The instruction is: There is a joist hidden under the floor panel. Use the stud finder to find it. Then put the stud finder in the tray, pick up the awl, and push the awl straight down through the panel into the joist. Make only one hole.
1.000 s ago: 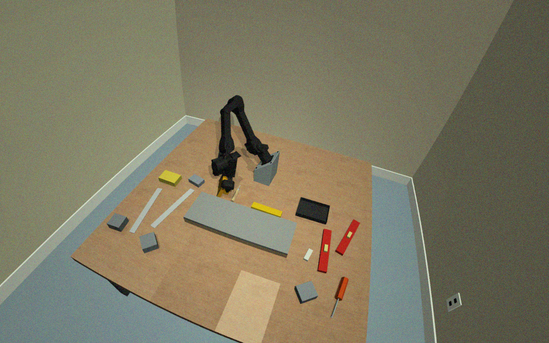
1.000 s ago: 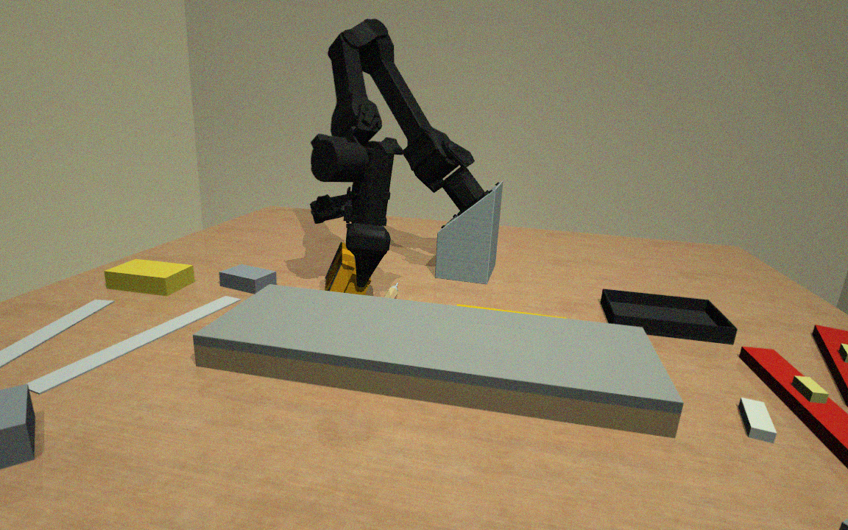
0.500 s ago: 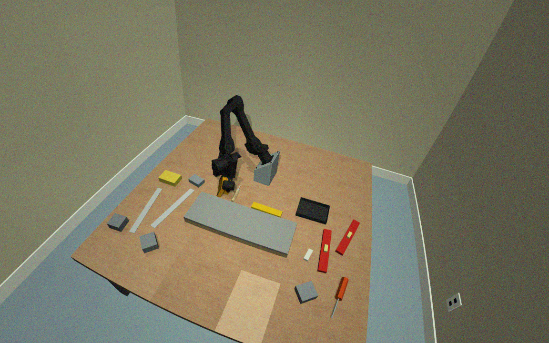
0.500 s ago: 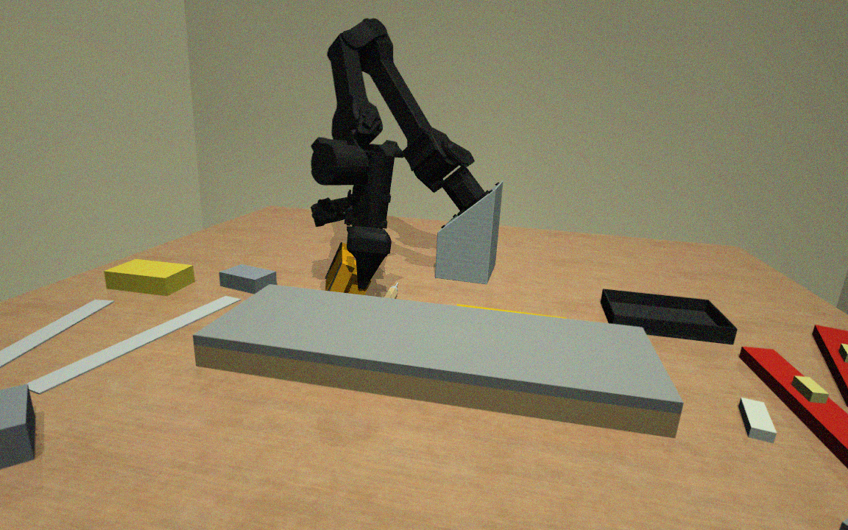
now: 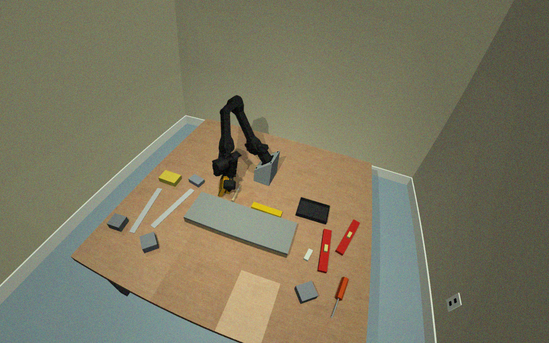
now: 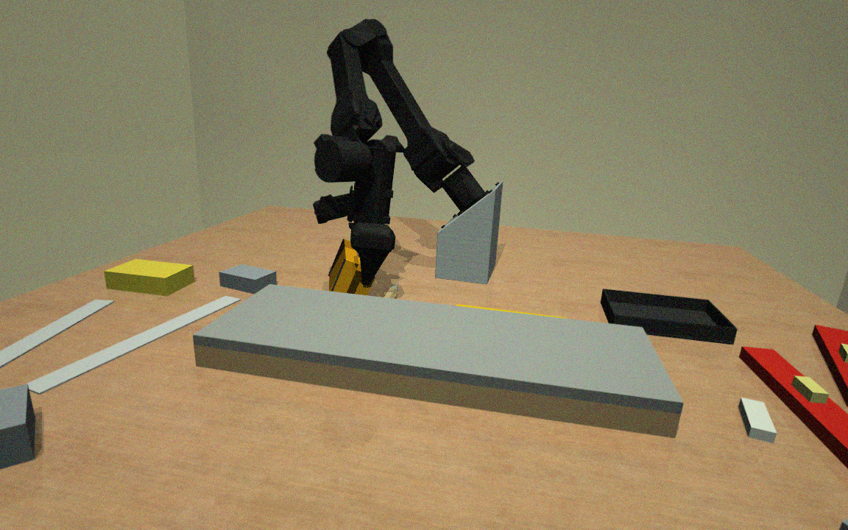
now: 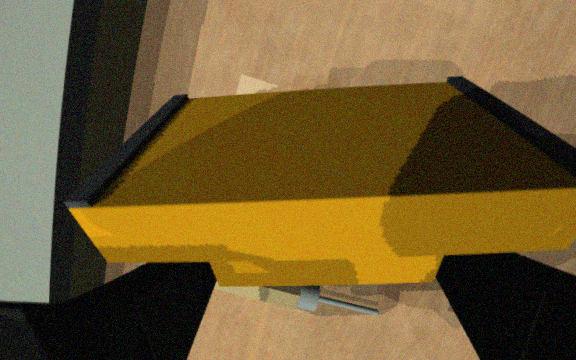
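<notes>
Orange-yellow stud finder (image 5: 222,186) (image 6: 344,269) (image 7: 288,225), black-edged, tilted

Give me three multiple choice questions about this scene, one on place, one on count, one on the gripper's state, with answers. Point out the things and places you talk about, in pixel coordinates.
1. Where is the awl?
A) In the tray
B) On the table beside the stud finder
C) On the floor panel

2. How many red spirit levels are there?
A) One
B) Three
C) Two

3. How is the gripper?
A) Closed on the stud finder
B) Open and holding nothing
C) Closed on the screwdriver

1: B, the awl (image 5: 235,194) (image 7: 309,299) lies on the wood near the stud finder (image 5: 222,186) (image 6: 345,266) (image 7: 288,225).
2: C, two red bars with pale vials (image 5: 324,256) (image 5: 351,226) show.
3: A, the gripper (image 5: 228,192) (image 6: 366,284) (image 7: 326,270) has its fingers against both sides of the yellow grip.
</notes>
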`<move>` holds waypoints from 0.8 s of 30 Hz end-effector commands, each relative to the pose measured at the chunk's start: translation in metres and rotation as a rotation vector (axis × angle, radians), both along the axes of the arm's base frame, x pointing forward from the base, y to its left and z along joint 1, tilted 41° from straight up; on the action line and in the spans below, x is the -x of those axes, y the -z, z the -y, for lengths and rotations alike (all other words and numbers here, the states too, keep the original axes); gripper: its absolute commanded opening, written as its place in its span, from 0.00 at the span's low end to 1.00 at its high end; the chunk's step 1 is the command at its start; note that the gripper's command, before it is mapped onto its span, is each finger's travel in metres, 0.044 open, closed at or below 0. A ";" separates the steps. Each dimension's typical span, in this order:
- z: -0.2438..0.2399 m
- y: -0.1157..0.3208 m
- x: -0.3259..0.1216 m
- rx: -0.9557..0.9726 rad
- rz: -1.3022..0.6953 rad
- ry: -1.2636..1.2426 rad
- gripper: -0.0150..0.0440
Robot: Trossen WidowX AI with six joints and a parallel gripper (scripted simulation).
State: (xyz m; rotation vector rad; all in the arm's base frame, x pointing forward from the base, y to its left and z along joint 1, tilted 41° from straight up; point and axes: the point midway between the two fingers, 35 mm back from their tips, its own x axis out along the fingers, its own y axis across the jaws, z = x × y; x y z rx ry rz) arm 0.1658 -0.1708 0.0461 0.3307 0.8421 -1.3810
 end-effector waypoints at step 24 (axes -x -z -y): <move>-0.022 -0.029 -0.005 0.007 0.013 0.002 0.25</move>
